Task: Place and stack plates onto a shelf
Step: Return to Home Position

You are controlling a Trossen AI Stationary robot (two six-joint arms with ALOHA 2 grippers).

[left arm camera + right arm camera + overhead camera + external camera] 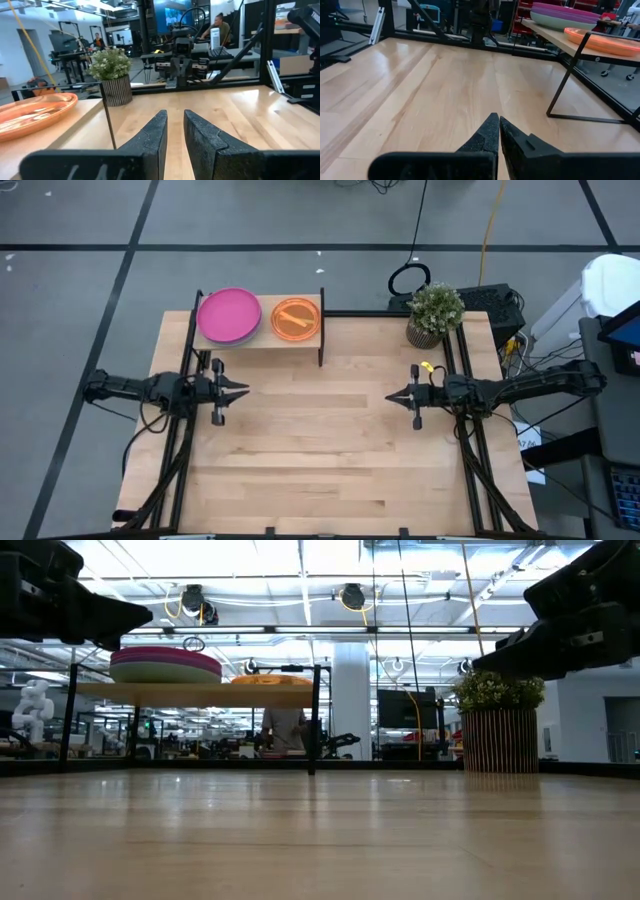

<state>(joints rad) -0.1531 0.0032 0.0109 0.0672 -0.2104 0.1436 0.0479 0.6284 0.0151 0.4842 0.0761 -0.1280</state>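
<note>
Plant (436,313) stands near shelf (262,340) holding stacked plates (229,315).

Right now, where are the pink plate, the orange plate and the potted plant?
pink plate (229,315): high view, centre of its top face, on the shelf.
orange plate (295,319): high view, centre of its top face.
potted plant (436,308): high view, middle of its leaves.
</note>
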